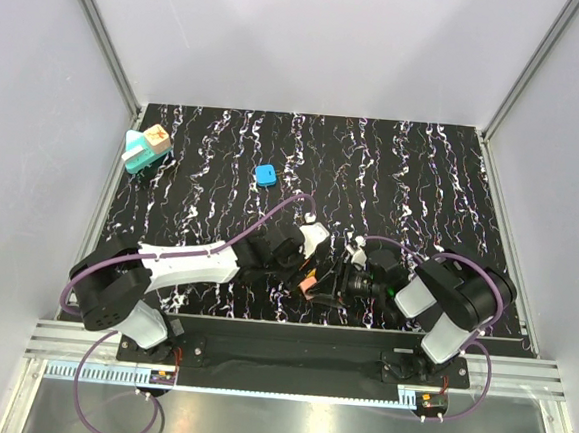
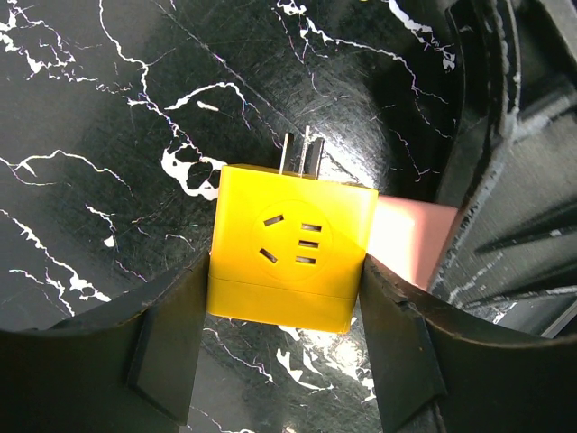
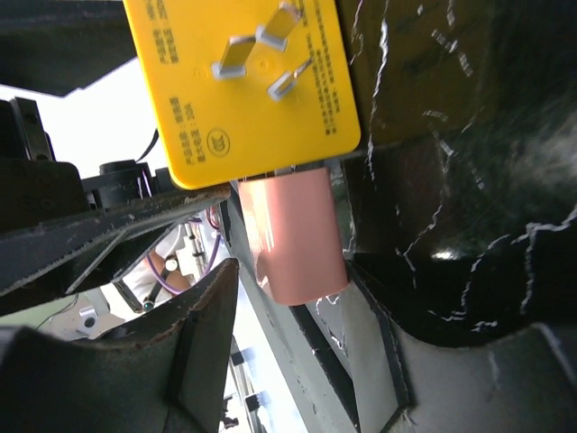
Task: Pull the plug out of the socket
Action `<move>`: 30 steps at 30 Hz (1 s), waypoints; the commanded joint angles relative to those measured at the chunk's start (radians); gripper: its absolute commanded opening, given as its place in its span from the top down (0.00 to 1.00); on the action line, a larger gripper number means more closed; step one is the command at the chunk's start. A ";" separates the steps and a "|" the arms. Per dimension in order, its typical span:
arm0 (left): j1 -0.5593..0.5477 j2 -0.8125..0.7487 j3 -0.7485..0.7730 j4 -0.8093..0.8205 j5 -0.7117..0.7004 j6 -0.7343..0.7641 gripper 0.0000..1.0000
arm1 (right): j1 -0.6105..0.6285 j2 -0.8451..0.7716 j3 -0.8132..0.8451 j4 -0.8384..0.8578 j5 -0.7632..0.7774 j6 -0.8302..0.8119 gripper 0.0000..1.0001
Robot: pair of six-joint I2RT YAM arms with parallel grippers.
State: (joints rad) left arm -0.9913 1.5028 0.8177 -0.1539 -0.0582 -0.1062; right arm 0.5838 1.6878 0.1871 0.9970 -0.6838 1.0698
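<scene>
A tan cube with a reddish mark on top sits on a teal block [image 1: 136, 156] at the far left back of the table, far from both grippers. My left gripper [image 2: 284, 361] is shut on a yellow socket cube [image 2: 290, 248], held off the table near the front middle [image 1: 305, 268]. The plug, a salmon-orange block [image 3: 293, 239], sticks out of the yellow cube's [image 3: 243, 81] side. My right gripper [image 3: 293, 298] is open around that block's end, one finger [image 3: 383, 298] touching it and a gap at the other.
A small bright-blue block [image 1: 266, 175] lies on the black marbled table [image 1: 423, 177] at the back middle. White walls with metal rails enclose the table on three sides. The two arms meet close together near the front edge.
</scene>
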 commanded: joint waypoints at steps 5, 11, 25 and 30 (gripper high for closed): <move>-0.010 0.023 -0.045 -0.026 0.029 -0.006 1.00 | -0.022 0.053 0.048 -0.021 0.040 -0.059 0.48; -0.010 0.033 -0.040 -0.027 0.029 -0.006 1.00 | -0.024 0.087 0.052 -0.005 0.040 -0.068 0.60; -0.010 0.085 -0.017 -0.039 -0.067 -0.024 1.00 | -0.022 0.306 -0.080 0.394 0.040 0.016 1.00; -0.010 0.102 -0.009 -0.045 -0.110 -0.033 1.00 | -0.024 0.395 -0.107 0.491 0.044 0.044 1.00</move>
State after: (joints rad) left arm -1.0016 1.5284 0.8303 -0.1326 -0.0982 -0.1070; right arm 0.5503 2.0102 0.1322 1.4986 -0.7044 1.1648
